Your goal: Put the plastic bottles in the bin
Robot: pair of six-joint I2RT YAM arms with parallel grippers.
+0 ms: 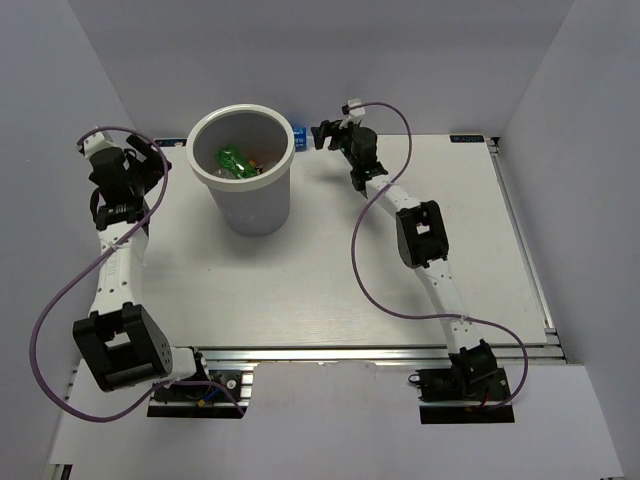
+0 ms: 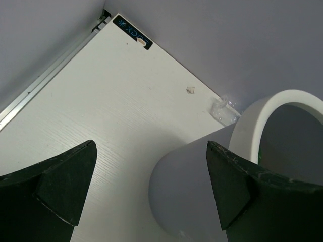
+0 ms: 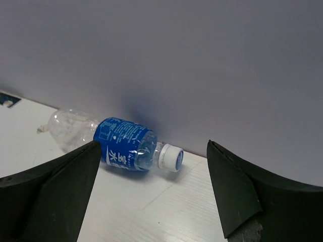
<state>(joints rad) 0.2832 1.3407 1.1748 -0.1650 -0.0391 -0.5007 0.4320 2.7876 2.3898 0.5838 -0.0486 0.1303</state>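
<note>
The clear bottle (image 3: pixel 75 132) lying at the table's (image 2: pixel 101 101) far edge has a blue label (image 3: pixel 123 143) with white Chinese characters. One looks like 水, and the finer print beside it is too small to read. A black sticker (image 2: pixel 130 31) at a far corner of the table carries a pale blue star-like mark and letters too blurred to make out.

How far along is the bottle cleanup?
Done: green bottle lies in the bin. In hand: nothing; left end effector and right end effector are open. Left: blue-label bottle lies by the back wall, in front of the right one.
</note>
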